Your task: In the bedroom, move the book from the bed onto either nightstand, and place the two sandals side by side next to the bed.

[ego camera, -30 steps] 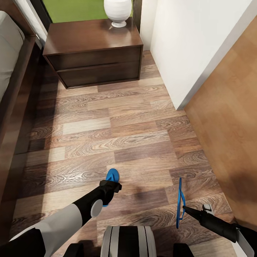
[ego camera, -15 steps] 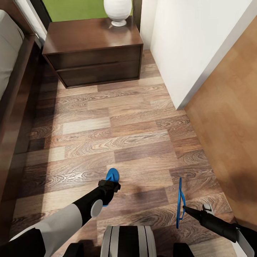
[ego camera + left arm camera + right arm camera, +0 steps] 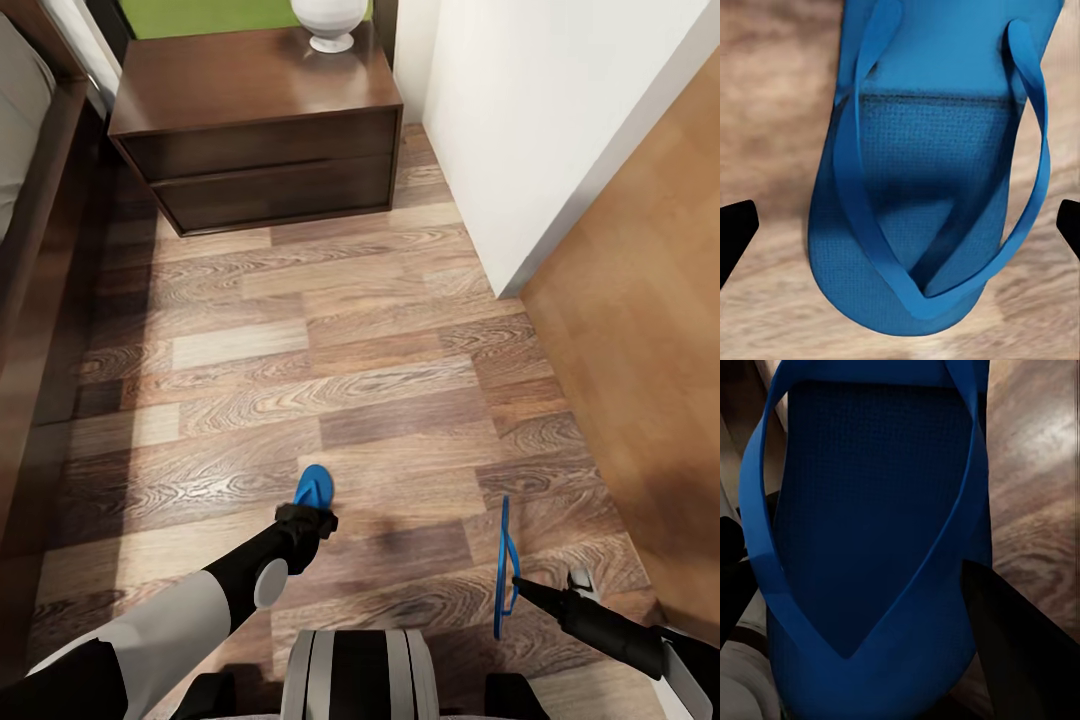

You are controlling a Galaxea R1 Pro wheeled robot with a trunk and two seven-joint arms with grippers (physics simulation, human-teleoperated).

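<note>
Here, right gripper (image 3: pixel 517 583) clamps upright sandal (image 3: pixel 503 560)

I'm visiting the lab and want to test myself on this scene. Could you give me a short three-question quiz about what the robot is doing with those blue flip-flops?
1. True or false: the sandal at the right gripper lies flat on the floor.
2. What stands on the nightstand? A) a white vase B) a book C) a sandal
3. Fill in: the sandal by the left gripper is coloured ____.

Key: 1 false, it stands on edge, held by its strap. 2 A, the vase. 3 blue.
</note>
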